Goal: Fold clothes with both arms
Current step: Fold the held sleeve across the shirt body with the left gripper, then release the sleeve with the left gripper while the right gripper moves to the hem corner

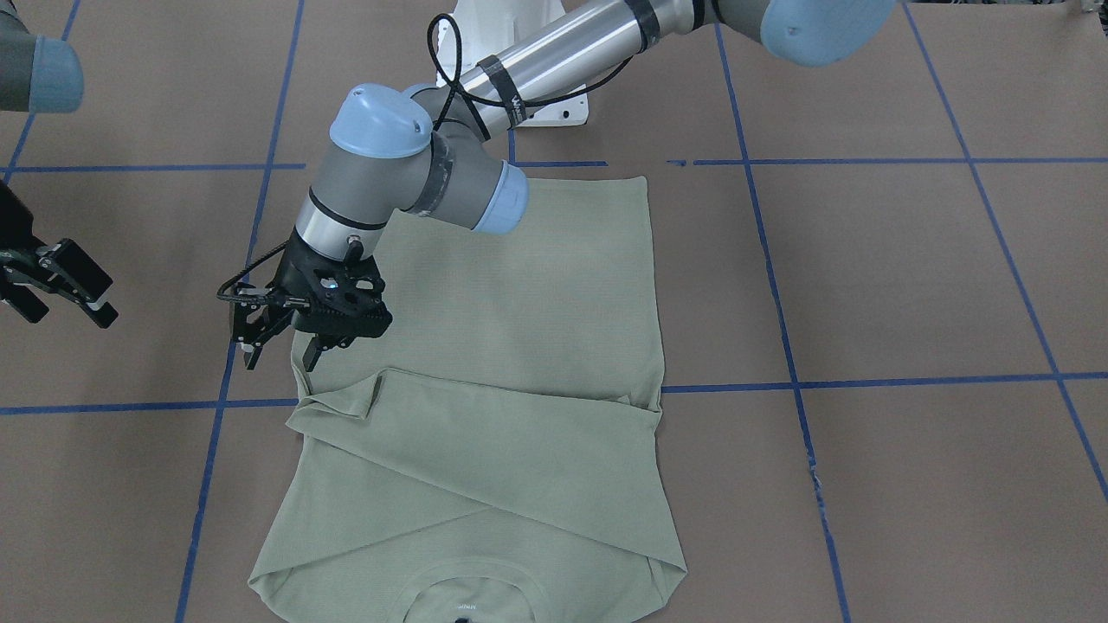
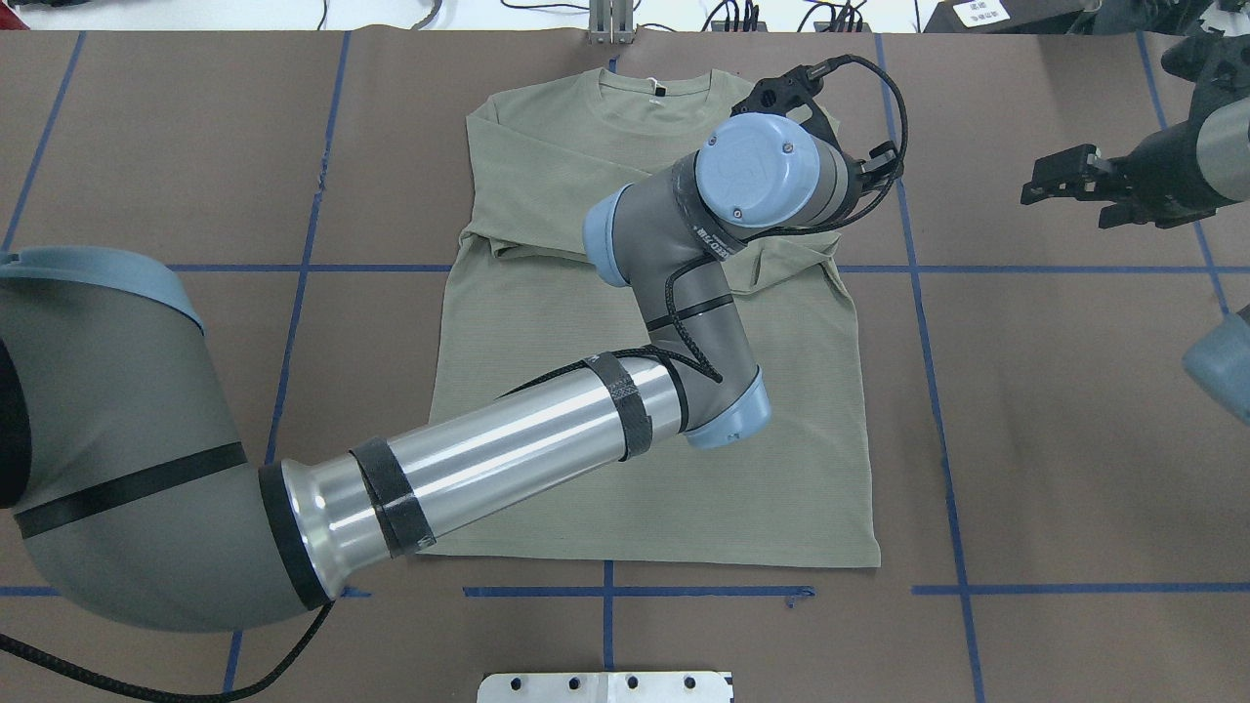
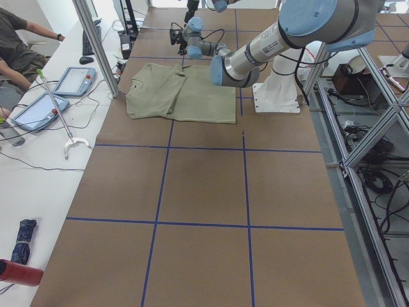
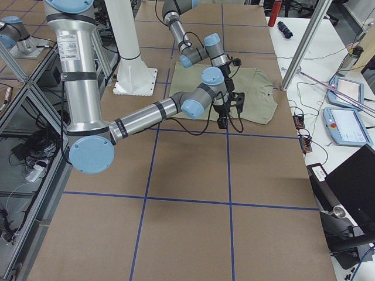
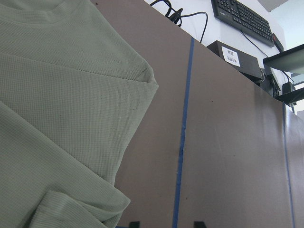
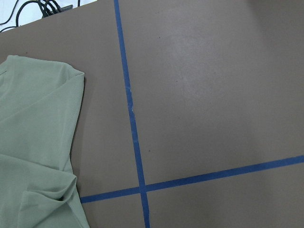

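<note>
On the brown table point(image 1: 909, 277), the shirt point(image 1: 519, 346) lies flat with both sleeves crossed over its chest. A pinch taken too shallow at that stacked edge would likely lift one layer only and drag the sleeves out of their fold. Its long axis runs away from the robot, collar far, hem near the base. The left gripper point(image 1: 281, 350) hovers spread and empty at the shirt's edge on the robot's right, while the right gripper point(image 1: 69, 311), also spread, hangs well apart.

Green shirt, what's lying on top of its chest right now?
Both long sleeves are folded across the shirt, overlapping each other. The chest fabric beneath them is covered and cannot be seen. The left end effector is at one fold's edge.
</note>
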`<state>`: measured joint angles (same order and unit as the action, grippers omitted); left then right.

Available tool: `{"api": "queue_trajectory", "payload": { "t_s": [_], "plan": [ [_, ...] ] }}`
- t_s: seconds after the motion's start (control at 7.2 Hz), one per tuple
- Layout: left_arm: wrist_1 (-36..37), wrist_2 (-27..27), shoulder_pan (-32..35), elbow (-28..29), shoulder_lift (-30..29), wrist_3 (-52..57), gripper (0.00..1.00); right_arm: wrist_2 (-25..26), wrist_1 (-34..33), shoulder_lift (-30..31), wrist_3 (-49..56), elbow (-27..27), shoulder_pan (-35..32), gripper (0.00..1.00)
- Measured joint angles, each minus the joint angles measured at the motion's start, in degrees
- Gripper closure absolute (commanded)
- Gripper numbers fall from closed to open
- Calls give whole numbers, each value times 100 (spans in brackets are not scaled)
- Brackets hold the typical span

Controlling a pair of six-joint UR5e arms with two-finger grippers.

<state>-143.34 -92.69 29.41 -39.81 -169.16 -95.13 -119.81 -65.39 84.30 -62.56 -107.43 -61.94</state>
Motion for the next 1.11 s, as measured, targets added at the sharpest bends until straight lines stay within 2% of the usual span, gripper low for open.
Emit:
{"api": "queue_trajectory", "payload": {
  "t_s": [0.28,0.42,0.83,1.11],
  "plan": [
    [281,-60,-4,-699,281,-91,18,59,-8,-41,-119,-46,143,0],
    [511,-229,59,-1324,705,-71,19,237,-7,-57,-439,-112,436,0],
    [970,-1024,585,-3211,2306,547,21,1489,-39,-36,-2424,-629,2055,4],
    [1202,-1591,968,-4100,3169,1165,21,2619,-258,-39,-3753,-949,3351,6]
  ]
}}
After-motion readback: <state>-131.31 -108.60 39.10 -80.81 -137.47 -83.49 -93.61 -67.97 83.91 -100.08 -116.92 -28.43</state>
